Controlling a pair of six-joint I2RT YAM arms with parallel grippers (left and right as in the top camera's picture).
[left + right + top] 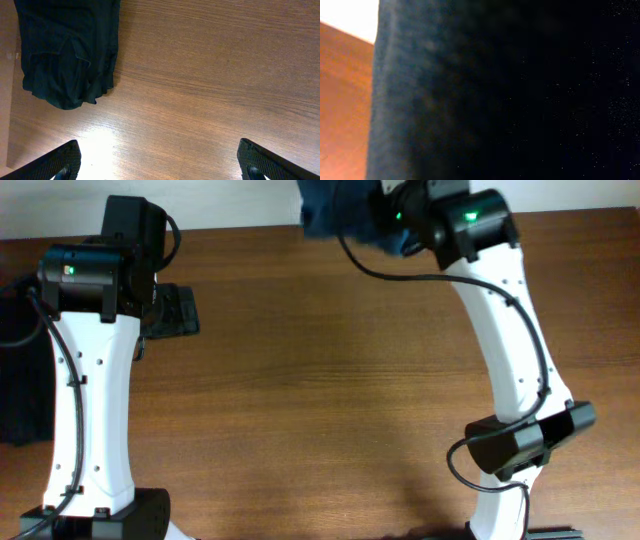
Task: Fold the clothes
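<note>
Right claw (392, 218) clamped on the jeans (335, 208), left claw (160, 164) spread wide apart

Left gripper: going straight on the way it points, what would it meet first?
Probably the bare brown wooden table: the open fingers of the left gripper frame only wood. The dark folded garment lies off to the side, out of line, though depth is unclear.

The overhead view is sharp and evenly, warmly lit, with only soft shadows of the arms on the table (330, 380). The left wrist view has a pale glare patch on the wood, and its black garment (65, 50) is underexposed. The right wrist view is dark and badly blurred, with the jeans (410, 100) out of focus.
</note>
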